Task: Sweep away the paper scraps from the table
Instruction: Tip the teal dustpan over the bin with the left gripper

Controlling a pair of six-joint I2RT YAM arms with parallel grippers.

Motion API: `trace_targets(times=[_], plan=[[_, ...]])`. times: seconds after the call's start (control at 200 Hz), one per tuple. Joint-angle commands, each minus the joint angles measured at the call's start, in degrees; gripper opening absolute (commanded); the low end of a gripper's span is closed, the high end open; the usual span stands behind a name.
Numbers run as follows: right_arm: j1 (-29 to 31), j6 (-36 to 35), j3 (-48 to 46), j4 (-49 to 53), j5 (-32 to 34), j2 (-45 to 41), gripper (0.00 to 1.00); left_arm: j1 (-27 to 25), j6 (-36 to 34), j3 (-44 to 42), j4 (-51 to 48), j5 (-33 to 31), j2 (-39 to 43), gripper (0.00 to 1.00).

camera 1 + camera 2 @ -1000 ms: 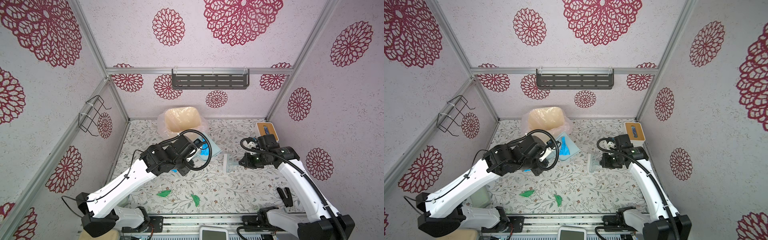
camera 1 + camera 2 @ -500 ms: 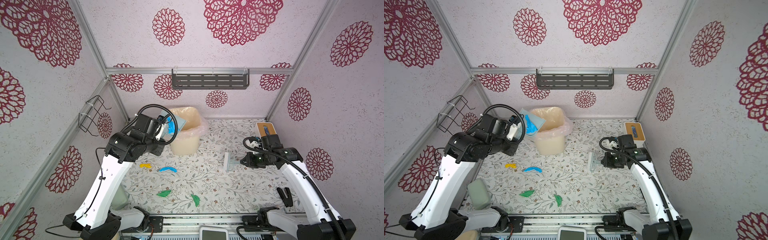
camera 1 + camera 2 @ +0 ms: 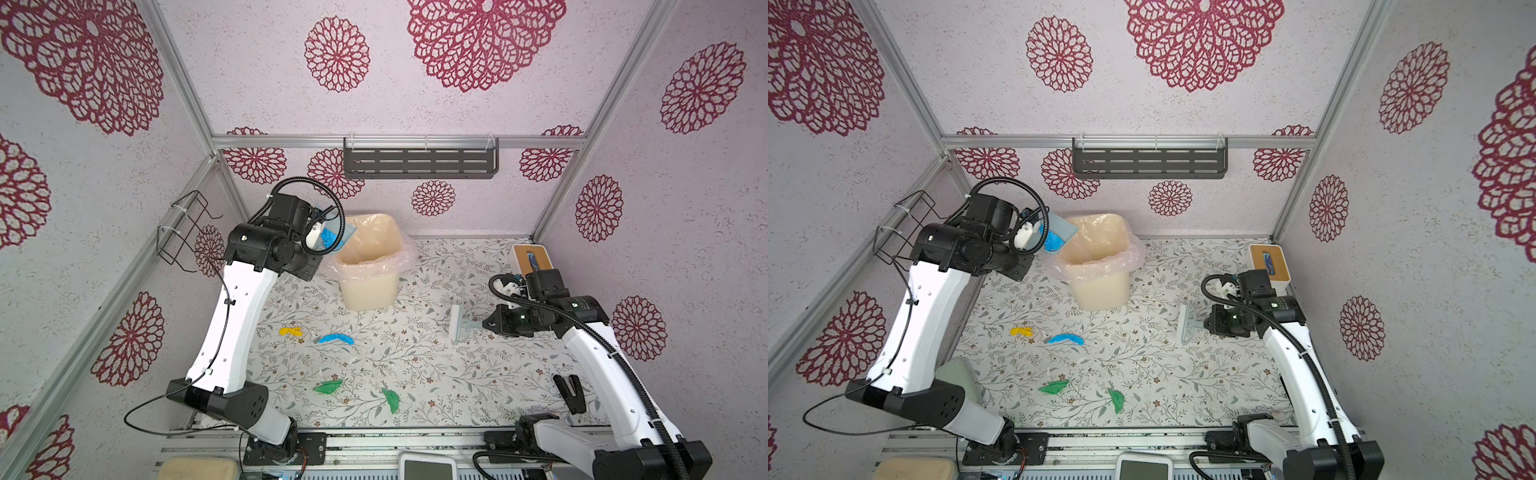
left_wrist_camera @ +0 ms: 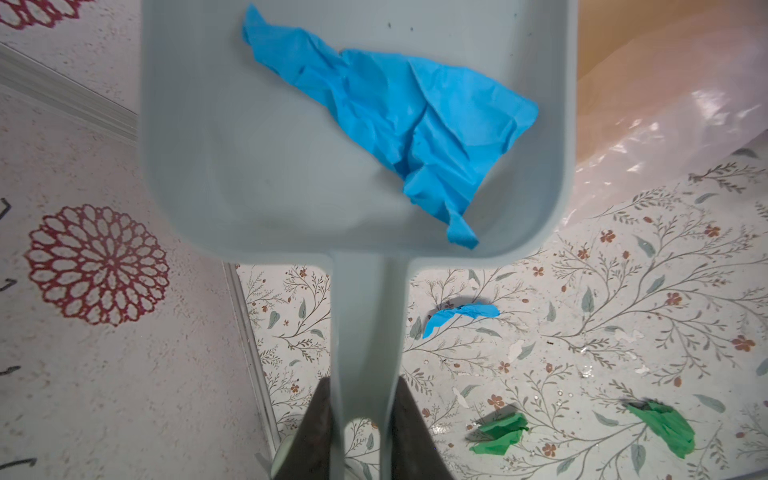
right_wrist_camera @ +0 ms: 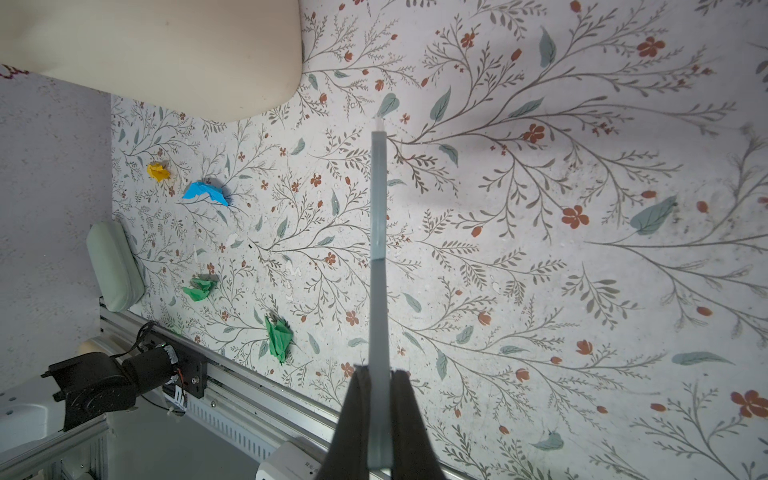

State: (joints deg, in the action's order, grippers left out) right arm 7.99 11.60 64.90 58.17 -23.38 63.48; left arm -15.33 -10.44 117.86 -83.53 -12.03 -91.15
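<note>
In a top view, the pale blue plastic dustpan (image 3: 348,231) is now lifted from the floral-printed bench (image 3: 457,374) to the cream lined bin (image 3: 368,291); four coloured paper scraps (image 3: 336,338) are left there.

In the left wrist view, the left pincer (image 4: 361,386) is clamped on its handle, with a crumpled blue scrap (image 4: 395,124) not yet tipped out.

In the right wrist view, the right pincer (image 5: 379,374) is clamped on the pale plastic brush (image 5: 378,208).

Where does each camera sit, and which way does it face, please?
Top views: high above the arm bases, facing down over the table, bin, whole left arm and right arm.
Left wrist: on the left arm, facing along the dustpan carrying a crumpled blue scrap; left end effector grips its handle.
Right wrist: on the right arm, facing along the brush over the table; right end effector grips it.
Shared: the loose blue scrap appears in all.
</note>
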Motion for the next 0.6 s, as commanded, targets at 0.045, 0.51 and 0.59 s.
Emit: trace_targets(times=[0.045, 0.51, 0.59], plan=[[-0.54, -0.95, -0.3, 1.32, -1.59, -1.41, 0.0, -0.21, -4.31, 2.66, -0.67, -3.17, -2.25, 0.0], [-1.04, -2.67, 1.41, 3.53, -1.67, -0.06, 0.0, -6.41, -15.32, 3.61, 4.27, -19.18, -8.22, 0.0], [-1.19, -2.55, 0.8, 3.38, -2.01, -0.41, 0.0, -8.4, -19.51, 2.31, 7.25, -23.24, -8.24, 0.0]])
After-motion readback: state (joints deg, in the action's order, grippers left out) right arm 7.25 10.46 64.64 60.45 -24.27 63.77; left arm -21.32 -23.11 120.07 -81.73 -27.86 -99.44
